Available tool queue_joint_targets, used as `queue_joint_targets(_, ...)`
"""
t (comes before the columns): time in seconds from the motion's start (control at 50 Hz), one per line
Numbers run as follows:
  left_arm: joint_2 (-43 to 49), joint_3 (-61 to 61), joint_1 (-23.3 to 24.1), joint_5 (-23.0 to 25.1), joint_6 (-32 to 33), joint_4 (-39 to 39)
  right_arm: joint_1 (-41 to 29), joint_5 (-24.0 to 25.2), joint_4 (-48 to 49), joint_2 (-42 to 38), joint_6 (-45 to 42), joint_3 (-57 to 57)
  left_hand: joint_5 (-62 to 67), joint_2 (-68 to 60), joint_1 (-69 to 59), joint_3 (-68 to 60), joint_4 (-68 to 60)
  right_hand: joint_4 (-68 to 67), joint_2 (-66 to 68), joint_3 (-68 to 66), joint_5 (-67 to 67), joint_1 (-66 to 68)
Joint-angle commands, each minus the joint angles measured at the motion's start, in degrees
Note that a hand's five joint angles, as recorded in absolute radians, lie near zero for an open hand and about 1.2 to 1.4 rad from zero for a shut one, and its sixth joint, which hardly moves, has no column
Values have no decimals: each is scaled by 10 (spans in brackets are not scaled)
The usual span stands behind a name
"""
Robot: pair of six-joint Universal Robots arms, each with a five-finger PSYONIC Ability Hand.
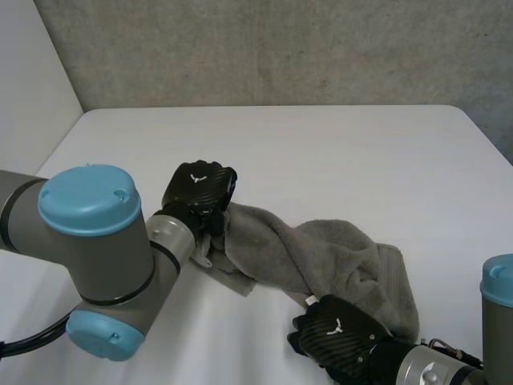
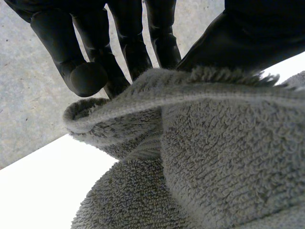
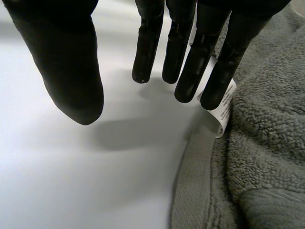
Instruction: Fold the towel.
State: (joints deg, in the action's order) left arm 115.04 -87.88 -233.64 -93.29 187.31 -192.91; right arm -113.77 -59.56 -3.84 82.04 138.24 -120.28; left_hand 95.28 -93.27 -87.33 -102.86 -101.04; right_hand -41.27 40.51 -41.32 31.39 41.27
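While the towel (image 1: 321, 257) lies bunched on the counter (image 1: 337, 152), its long axis slanting from hand to hand, one end is pinched by the left hand (image 1: 196, 188) and the other hem (by the label (image 3: 223, 107)) is seen just beside the straight, empty fingers (image 3: 189, 71) of the right hand (image 1: 341, 333).

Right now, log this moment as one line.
gray towel: bunched on white table, not folded | left robot hand: shut on towel edge | right robot hand: open, fingertips at label
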Motion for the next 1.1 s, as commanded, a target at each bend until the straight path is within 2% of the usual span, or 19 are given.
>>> queue_joint_targets(0.02,-20,-74,13,14,-31,-84,21,-78,-3,60,8,-13,-253,133,73,229,210,46,-38,47,-47,-46)
queue_joint_targets(0.06,-21,-75,14,14,-31,-84,15,-79,1,20,7,-15,-253,133,73,229,210,38,-30,38,-39,-38)
queue_joint_targets(0.12,-22,-75,14,14,-31,-84,11,-84,0,3,6,-8,-253,133,73,229,210,36,-28,36,-37,-36)
queue_joint_targets(0.34,-26,-76,13,14,-30,-84,25,-108,27,25,14,14,-253,133,73,229,210,60,-52,60,-61,-60)
queue_joint_targets(0.48,-27,-77,8,15,-29,-84,34,-148,54,31,15,11,-253,133,73,229,210,172,-164,173,-173,-172)
queue_joint_targets(0.8,-26,-78,7,15,-29,-85,64,-158,153,7,8,14,-253,133,73,229,210,169,-161,169,-170,-169)
queue_joint_targets(1.02,-24,-78,6,15,-29,-86,58,-204,196,-72,4,44,-253,133,73,229,210,-3,10,-2,1,3)
queue_joint_targets(1.06,-23,-78,6,15,-29,-86,59,-217,195,-91,-2,57,-253,133,73,229,210,-173,181,-173,172,173)
queue_joint_targets(1.08,-23,-77,6,15,-29,-86,59,-217,195,-91,-3,58,-253,133,73,229,210,-174,182,-174,173,174)
queue_joint_targets(1.1,-23,-77,6,15,-29,-86,61,-224,195,-95,-5,65,-253,133,73,229,210,-266,273,-265,265,266)
